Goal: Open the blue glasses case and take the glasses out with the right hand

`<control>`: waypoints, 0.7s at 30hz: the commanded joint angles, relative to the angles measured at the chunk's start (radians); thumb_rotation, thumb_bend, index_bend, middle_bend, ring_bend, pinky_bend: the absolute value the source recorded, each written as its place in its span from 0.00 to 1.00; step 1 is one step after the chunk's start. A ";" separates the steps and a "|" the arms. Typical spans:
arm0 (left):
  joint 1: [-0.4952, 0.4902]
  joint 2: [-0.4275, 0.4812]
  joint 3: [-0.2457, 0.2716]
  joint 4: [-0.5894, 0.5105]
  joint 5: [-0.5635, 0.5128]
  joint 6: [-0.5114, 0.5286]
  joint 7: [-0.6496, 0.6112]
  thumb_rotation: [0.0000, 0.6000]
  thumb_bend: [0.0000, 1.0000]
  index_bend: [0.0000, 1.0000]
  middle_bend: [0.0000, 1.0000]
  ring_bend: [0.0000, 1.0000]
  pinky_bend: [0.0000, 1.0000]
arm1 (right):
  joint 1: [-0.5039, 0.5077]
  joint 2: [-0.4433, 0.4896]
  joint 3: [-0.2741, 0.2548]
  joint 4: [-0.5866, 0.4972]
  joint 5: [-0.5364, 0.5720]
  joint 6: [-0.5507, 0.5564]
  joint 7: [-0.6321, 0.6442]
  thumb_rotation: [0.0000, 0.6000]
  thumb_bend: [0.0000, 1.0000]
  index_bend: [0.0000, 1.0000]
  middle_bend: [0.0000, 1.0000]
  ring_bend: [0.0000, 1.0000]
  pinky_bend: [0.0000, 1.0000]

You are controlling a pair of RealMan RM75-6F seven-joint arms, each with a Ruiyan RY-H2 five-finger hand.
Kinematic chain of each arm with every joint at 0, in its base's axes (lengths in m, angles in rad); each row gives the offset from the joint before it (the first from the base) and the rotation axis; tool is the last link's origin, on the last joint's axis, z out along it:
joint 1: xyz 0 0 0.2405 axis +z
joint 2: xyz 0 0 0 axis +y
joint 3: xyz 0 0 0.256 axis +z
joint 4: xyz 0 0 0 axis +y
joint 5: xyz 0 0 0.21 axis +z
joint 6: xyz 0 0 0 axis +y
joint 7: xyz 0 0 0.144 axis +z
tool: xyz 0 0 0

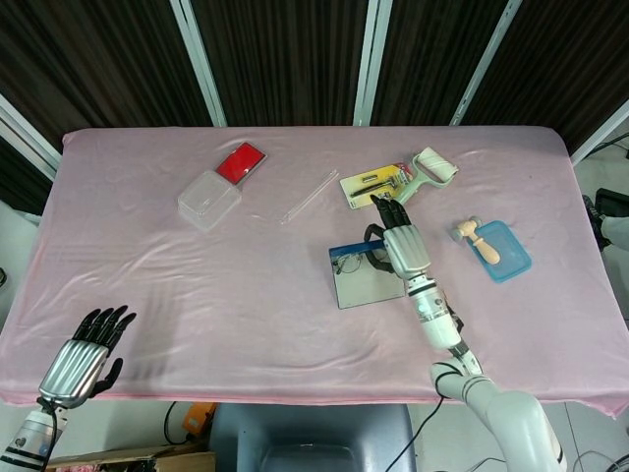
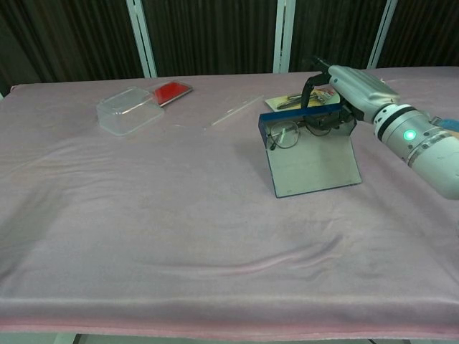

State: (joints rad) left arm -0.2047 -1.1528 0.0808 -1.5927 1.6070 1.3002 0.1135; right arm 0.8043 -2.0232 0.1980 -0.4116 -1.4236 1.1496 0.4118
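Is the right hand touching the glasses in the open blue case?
Touching. In the chest view the right hand has dark fingers curled over the case rim onto the glasses in the blue glasses case.

I see the counter (image 1: 147,265) covered in plain pale pink cloth; my right hand (image 1: 400,242) is silver with black fingers (image 1: 383,208), and my left hand (image 1: 84,356) has the same colours; the glasses case (image 2: 310,158) has a blue rim and a grey inside; the glasses (image 2: 287,134) have thin dark frames; the box (image 1: 208,199) is clear, with a red lid (image 1: 241,162) beside it; the card (image 1: 375,184) is yellow; the roller (image 1: 432,166) is white with a pale green handle; the tray (image 1: 503,250) is light blue, holding a tan wooden piece (image 1: 479,239); behind, dark panels (image 1: 280,59) with white strips (image 1: 375,54).
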 commanded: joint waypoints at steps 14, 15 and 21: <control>-0.001 0.000 0.002 0.002 0.001 -0.001 -0.001 1.00 0.50 0.00 0.00 0.00 0.04 | -0.009 -0.017 0.053 0.006 0.056 -0.040 0.169 1.00 0.50 0.63 0.11 0.02 0.00; -0.001 0.000 0.002 0.001 0.000 -0.001 -0.001 1.00 0.50 0.00 0.00 0.00 0.04 | -0.010 -0.016 0.055 0.007 0.056 -0.034 0.174 1.00 0.50 0.63 0.11 0.02 0.00; -0.001 -0.001 0.001 0.002 -0.002 -0.001 -0.001 1.00 0.50 0.00 0.00 0.00 0.04 | 0.000 0.010 0.094 -0.008 0.066 0.042 0.233 1.00 0.50 0.63 0.11 0.02 0.00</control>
State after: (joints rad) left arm -0.2057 -1.1539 0.0815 -1.5904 1.6052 1.2996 0.1125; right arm 0.7998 -2.0253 0.2776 -0.4115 -1.3633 1.1649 0.6334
